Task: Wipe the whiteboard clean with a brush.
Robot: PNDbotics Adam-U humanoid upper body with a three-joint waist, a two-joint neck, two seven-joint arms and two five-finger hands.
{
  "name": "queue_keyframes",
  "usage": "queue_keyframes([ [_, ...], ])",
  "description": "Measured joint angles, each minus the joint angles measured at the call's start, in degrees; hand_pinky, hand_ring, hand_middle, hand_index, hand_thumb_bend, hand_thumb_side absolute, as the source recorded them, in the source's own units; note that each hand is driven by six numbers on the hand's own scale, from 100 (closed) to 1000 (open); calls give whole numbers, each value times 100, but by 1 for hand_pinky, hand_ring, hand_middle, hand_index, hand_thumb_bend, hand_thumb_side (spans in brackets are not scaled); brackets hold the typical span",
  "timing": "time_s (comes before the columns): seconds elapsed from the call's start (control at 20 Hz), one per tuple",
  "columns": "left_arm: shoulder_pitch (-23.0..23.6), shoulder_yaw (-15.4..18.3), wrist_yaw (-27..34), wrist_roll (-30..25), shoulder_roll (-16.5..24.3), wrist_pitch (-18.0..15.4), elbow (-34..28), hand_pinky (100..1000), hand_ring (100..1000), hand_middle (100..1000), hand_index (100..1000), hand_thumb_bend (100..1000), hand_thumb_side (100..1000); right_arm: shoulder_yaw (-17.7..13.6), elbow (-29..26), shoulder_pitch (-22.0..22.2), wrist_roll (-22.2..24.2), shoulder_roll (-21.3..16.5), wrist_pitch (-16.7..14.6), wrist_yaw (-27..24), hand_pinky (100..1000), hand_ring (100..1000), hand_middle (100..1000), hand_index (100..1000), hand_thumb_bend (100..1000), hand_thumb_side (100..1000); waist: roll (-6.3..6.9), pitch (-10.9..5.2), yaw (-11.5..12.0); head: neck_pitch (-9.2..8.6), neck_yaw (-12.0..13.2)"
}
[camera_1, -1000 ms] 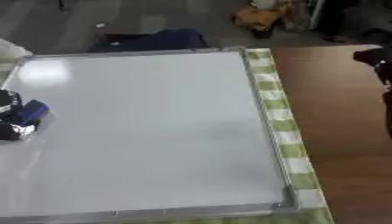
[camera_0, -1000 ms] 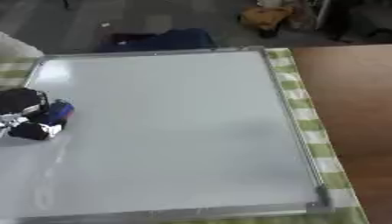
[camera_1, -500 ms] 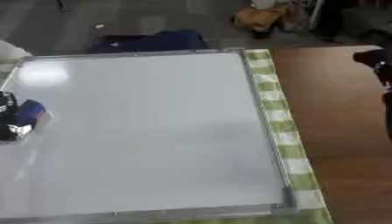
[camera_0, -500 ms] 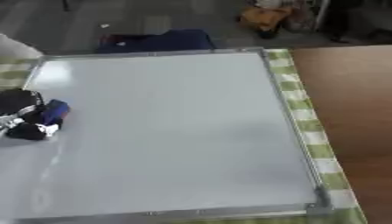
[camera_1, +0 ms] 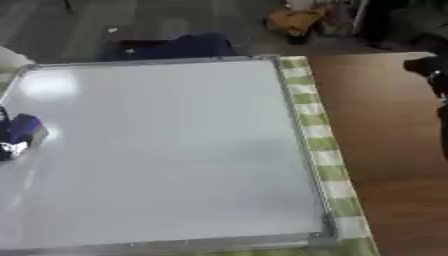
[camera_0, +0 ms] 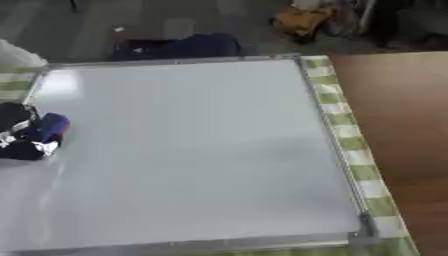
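Holding the brush (camera_0: 51, 126) in left hand (camera_0: 17, 132), fingers curled round it, at board (camera_0: 201, 150) edge; looking nearly clean, no marks showing.

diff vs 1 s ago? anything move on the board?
Barely. The left hand keeps the blue brush on the whiteboard at its left edge, drifting only slightly toward that edge, if at all. The grip looks unchanged; nothing was let go. The board looks clean as before, and the checked cloth and the dark right hand at the right edge stayed put.
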Motion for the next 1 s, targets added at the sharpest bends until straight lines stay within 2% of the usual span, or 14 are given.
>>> queue_keyframes([
  [0.45,0,-4,38,9,0,-98,5,590,346,151,159,100,702,0,0,0,0,0,0,0,774,640,487,571,250,984,-5,0,-16,0,0],
  [1.0,0,-217,511,-586,-130,-879,-318,579,339,144,160,100,700,0,0,-16,-20,0,10,0,774,640,487,571,246,982,-19,0,-31,0,2],
])
